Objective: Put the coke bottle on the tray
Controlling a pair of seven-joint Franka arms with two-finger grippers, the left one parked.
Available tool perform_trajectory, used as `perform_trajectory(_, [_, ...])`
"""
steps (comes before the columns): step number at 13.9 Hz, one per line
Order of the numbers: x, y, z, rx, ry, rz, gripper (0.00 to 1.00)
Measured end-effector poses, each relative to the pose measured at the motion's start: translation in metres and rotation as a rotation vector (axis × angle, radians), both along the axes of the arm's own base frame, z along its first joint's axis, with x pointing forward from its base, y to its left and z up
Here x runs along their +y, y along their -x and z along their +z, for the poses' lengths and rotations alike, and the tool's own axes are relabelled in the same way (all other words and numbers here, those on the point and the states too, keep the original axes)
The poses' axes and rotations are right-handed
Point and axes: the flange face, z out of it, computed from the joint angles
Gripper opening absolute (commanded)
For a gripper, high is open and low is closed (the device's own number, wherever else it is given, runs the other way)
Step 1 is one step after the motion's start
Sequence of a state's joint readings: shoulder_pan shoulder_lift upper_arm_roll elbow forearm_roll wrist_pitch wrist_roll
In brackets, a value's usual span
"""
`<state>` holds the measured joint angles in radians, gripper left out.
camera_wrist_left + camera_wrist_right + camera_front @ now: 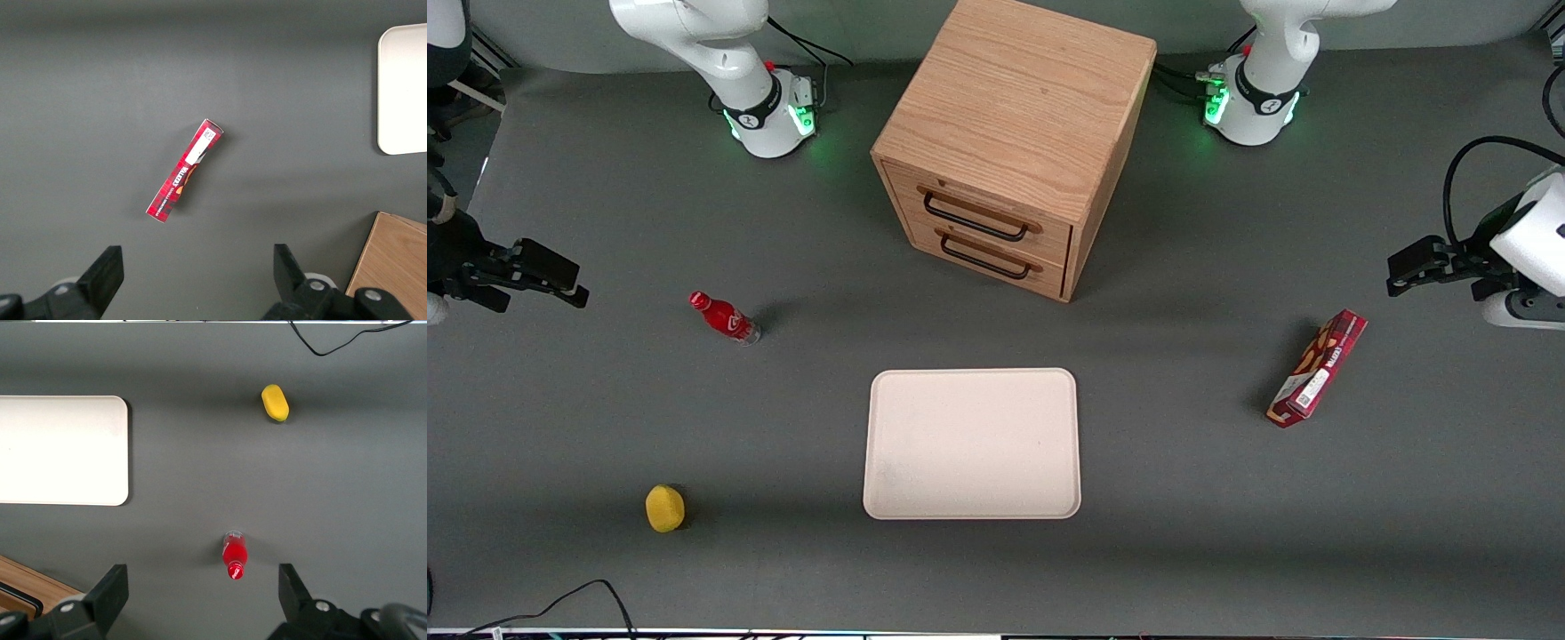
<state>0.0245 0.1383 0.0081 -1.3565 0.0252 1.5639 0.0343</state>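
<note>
Your gripper (560, 277) hangs above the table (605, 427) at the working arm's end, its 2 fingers (110, 593) spread wide with nothing between them. In the right wrist view the coke bottle (234, 555) stands between those fingers' line of sight, upright on the table and well below them, untouched.

From the front you see the coke bottle (726, 317) standing on the table near your gripper, apart from the tray (971, 443) and farther from the front camera than the tray is. The tray lies flat in the middle of the table, in front of the wooden cabinet (1014, 142) with its 2 drawers (983, 233), and carries nothing.

A yellow lemon-like object (664, 508) sits on the table nearer the front camera than the bottle, also toward the working arm's end. A red snack box (1318, 368) lies toward the parked arm's end, well apart from the tray.
</note>
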Motion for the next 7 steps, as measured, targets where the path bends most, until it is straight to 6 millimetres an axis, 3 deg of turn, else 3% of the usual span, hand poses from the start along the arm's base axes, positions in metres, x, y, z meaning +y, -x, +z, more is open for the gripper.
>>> perform_trajectory(7, [-0.011,0.0,-0.002,0.006,0.001,-0.018,1.0])
